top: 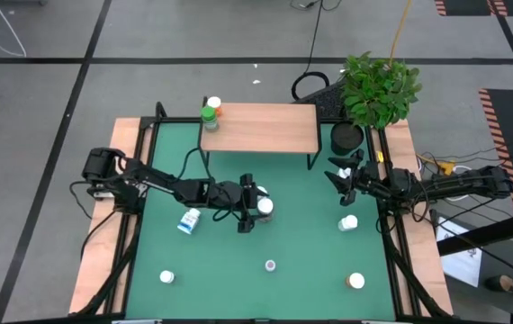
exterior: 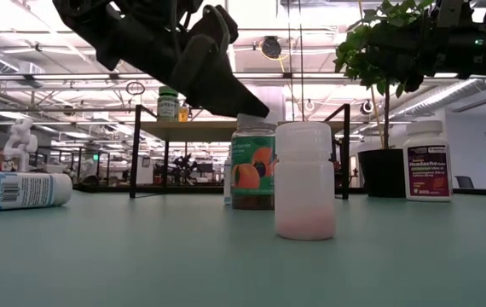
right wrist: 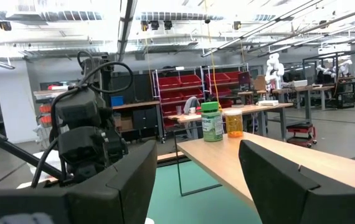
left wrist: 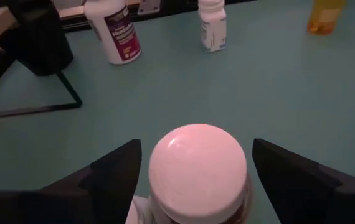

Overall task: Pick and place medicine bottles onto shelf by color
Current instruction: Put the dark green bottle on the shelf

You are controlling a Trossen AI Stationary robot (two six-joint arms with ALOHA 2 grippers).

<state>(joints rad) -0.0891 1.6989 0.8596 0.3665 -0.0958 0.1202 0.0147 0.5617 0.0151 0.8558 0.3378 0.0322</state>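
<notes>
Hovering over the middle of the table [top: 310, 234], your left hand [top: 258, 206] has its fingers spread on either side of a white-capped bottle [left wrist: 197, 171], not gripping it. Your right hand [top: 340, 182] waits spread and empty near the table's right edge, beside the shelf [top: 265, 128]. A green bottle [top: 209, 116] and an orange one [top: 218, 111] stand at the shelf's back-left corner. Other white bottles [top: 348, 222] stand scattered toward the table's front and right edges.
</notes>
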